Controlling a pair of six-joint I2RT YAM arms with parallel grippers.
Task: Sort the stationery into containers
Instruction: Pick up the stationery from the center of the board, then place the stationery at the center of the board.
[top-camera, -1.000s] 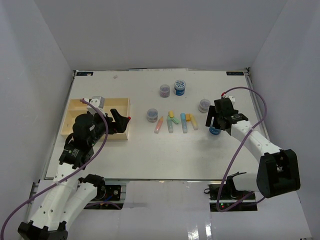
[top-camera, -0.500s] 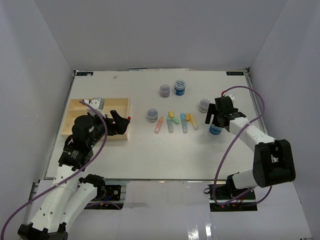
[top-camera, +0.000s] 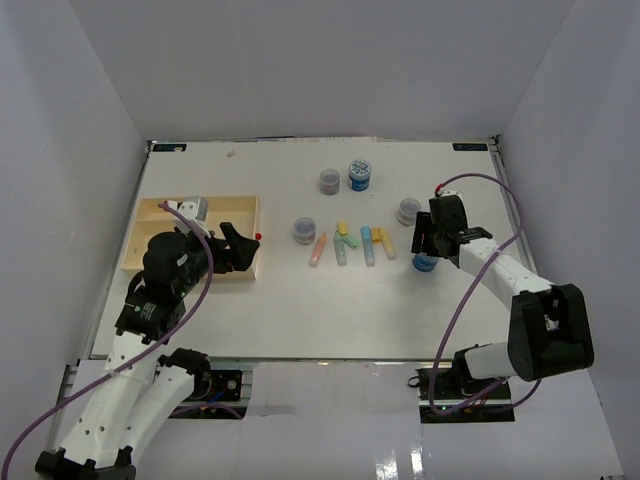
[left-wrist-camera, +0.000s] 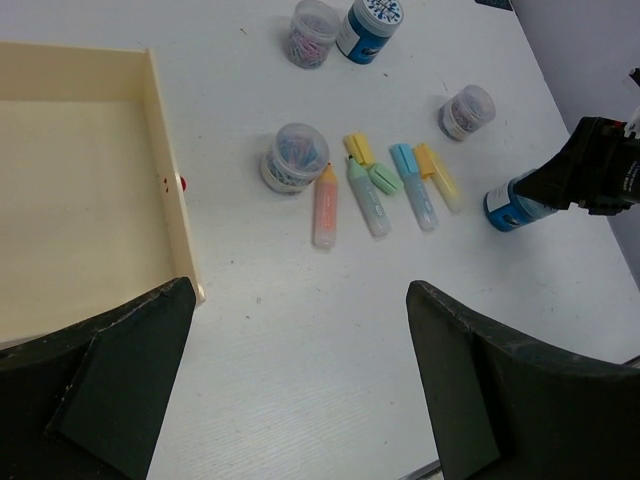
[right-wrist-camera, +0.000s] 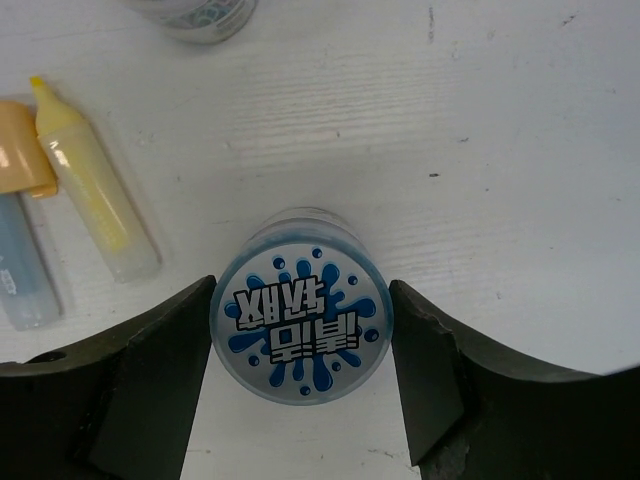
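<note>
Overhead first.
- Tray (top-camera: 225, 201): pale wood with thin dividers.
- Left gripper (top-camera: 243, 243): above the tray's right wall, jaws spread wide, nothing between them.
- Pastel sticks (top-camera: 350, 245): a loose row lying flat, well to the right of the tray.
- Grey-purple jars (top-camera: 304, 230): three, upright, around that row, all outside the tray.
- Patterned jar (top-camera: 360, 174): blue lid, upright, right of the tray and beyond its far edge.
- Blue-lidded jar (top-camera: 424, 265): the item farthest right of the tray, on the table under the right gripper (top-camera: 428, 255).

Left wrist next.
- Tray (left-wrist-camera: 165, 150): side wall at the left.
- Sticks (left-wrist-camera: 365, 195): pink, green, blue and yellow, to the right of the tray.
- Left gripper (left-wrist-camera: 300, 400): jaws wide apart and empty.

Right wrist last.
- Right gripper (right-wrist-camera: 300, 375): jaws drawn in against both sides of the blue-lidded jar (right-wrist-camera: 300, 325), which stands upright on the table.
- Yellow stick (right-wrist-camera: 90, 200): on the tray's side of that jar.
</note>
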